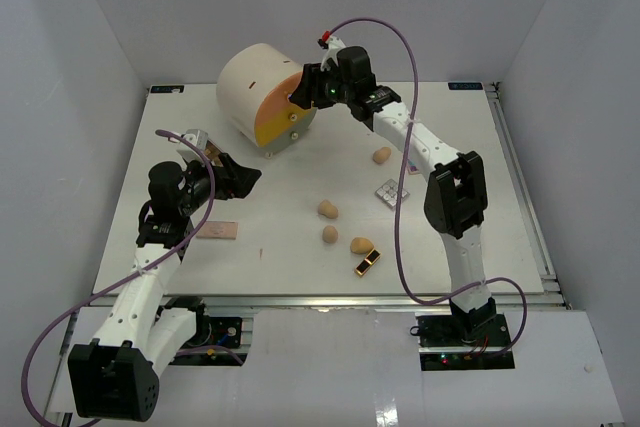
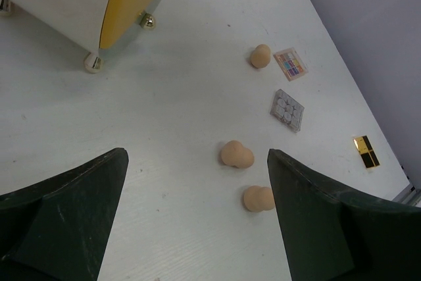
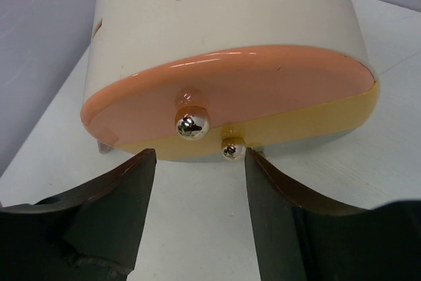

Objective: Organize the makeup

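- At the far side of the desk (image 1: 300, 272), left of centre, the right end effector (image 3: 200, 153) faces the front of the cream drawer unit (image 1: 250, 77). Its fingers are apart and touch nothing.
- The silver knob (image 3: 191, 125) on the pink upper drawer (image 3: 263, 87) sits in line with the gap, just above the fingertips. The smaller gold knob (image 3: 232, 149) on the yellow middle drawer (image 3: 358, 106) lies close to one finger.
- The left end effector (image 1: 246, 181) hovers over the left half of the desk, fingers spread wide and empty.
- The makeup is all loose on the desk:
  - Four tan sponges (image 1: 327, 209) are scattered mid-desk.
  - The black-and-gold case (image 1: 367, 263) lies just beside the nearest sponge.
  - The square palette (image 1: 390, 192) is by the right arm.
  - The colour palette (image 2: 290, 64) is next to the far sponge.
  - The pinkish-tan palette (image 1: 218, 232) is near the left arm.
- Step in hand, as I judge it: getting a drawer open before any sorting. All three fronts look closed, though the angle leaves some doubt.
- The next move calls for centring on one knob only, since the knobs sit close together. Then ease forward, close on it and pull straight out along the drawer's line.
- The unit stands on small feet and may slide with the pull.
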`<act>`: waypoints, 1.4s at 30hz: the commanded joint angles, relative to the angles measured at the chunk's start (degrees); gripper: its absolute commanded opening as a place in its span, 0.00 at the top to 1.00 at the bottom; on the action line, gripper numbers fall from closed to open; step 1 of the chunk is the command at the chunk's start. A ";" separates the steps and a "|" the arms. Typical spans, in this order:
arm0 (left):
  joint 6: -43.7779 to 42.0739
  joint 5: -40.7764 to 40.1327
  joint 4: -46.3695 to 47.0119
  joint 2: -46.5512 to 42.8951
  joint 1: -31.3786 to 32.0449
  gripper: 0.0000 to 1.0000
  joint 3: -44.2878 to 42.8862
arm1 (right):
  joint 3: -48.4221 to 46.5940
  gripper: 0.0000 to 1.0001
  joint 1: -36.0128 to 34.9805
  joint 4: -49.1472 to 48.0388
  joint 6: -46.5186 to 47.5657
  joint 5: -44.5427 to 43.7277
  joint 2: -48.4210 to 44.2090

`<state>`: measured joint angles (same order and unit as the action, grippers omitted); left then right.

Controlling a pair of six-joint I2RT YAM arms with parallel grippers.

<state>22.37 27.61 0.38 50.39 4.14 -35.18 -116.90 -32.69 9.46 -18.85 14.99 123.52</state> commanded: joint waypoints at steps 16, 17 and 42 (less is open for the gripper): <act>-0.83 -0.10 -0.12 -0.13 -0.01 0.02 -0.68 | -7.06 0.55 -0.26 -8.30 -4.07 1.07 6.16; -0.83 -0.07 -0.12 -0.07 -0.01 0.02 -0.68 | -7.19 0.57 -0.24 -8.42 -4.21 1.17 6.25; -1.10 -0.80 -0.03 -0.32 -0.08 0.02 -0.68 | 20.30 0.84 0.13 -13.37 -1.34 3.73 -13.10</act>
<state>21.87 27.38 0.02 50.89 4.14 -35.18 -103.93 -32.57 -0.83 -22.25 17.44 118.49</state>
